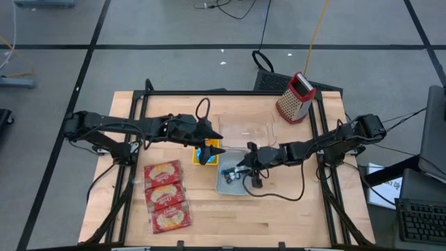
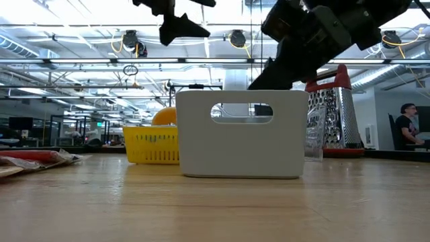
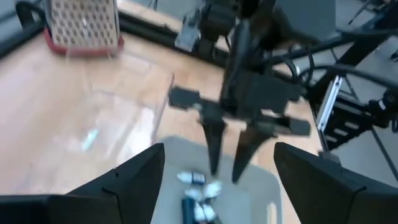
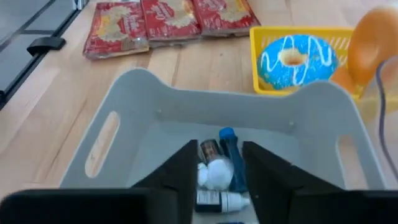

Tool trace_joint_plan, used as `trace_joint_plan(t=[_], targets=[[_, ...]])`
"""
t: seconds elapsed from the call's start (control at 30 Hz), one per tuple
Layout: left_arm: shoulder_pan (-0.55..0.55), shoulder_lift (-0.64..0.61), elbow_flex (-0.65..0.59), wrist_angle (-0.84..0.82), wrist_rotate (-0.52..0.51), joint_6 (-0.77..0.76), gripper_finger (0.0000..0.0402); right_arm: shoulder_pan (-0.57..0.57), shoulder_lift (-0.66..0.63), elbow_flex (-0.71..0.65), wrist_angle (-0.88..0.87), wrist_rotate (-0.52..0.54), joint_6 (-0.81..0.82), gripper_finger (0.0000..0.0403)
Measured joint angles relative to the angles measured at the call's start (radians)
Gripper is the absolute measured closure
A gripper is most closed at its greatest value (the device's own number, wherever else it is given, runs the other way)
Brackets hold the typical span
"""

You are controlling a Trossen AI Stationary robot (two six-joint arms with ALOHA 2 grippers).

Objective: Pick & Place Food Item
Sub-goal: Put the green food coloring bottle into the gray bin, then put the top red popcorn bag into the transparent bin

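Surface: light wooden table [image 1: 293,209] with a black frame along its edges, standing on grey carpet tiles with dark seams.

Room, low view: open lab hall with ceiling lights and overhead pipes; a person sits at a desk at the far right.

On the table: three red snack packets [image 1: 166,196] in a row at front left. A yellow basket [image 1: 207,151] near centre holds a blue iced doughnut [image 4: 296,61] and an orange rounded item beside it. Just right of the basket stands a grey bin [image 1: 235,178] with handle cut-outs; small bottles and a white round item [image 4: 217,173] lie on its floor. A clear plastic tray [image 1: 245,132] sits behind the bin. A red-framed box grater [image 1: 295,97] stands at the back right.

Right gripper [image 1: 245,171]: over the grey bin, fingers pointing down into it, jaws partly spread, nothing pinched between them.

Left gripper [image 1: 209,132]: over the yellow basket's far edge, jaws spread wide, empty.

Food item (doughnut) rests in the yellow basket.
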Motion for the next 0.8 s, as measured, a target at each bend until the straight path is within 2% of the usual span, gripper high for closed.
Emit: trace_joint_plan(t=[0.17,0.33,0.4,0.57,0.67,0.8], targets=[[-0.062,-0.016,0.000,-0.122,-0.036,-0.106,0.0110,-0.001,0.000,-0.018,-0.001,0.000,0.064,0.0214],[-0.142,-0.014,0.000,-0.403,-0.062,-0.246,0.0120,0.000,0.000,-0.020,-0.001,-0.006,0.090,0.0163],[-0.177,-0.014,0.000,-0.539,-0.088,-0.380,0.0125,0.003,0.000,-0.020,-0.001,-0.006,0.089,0.0153],[-0.306,-0.014,0.000,-0.860,-0.249,-0.794,0.0141,0.012,0.000,-0.020,0.010,-0.008,0.079,0.0148],[-0.401,-0.013,-0.018,-0.972,-0.243,-1.031,0.0151,0.012,0.000,-0.020,0.014,-0.008,0.049,0.0151],[-0.525,-0.013,-0.072,-0.974,-0.159,-1.288,0.0159,0.012,0.000,-0.020,0.033,-0.009,-0.014,0.0151]])
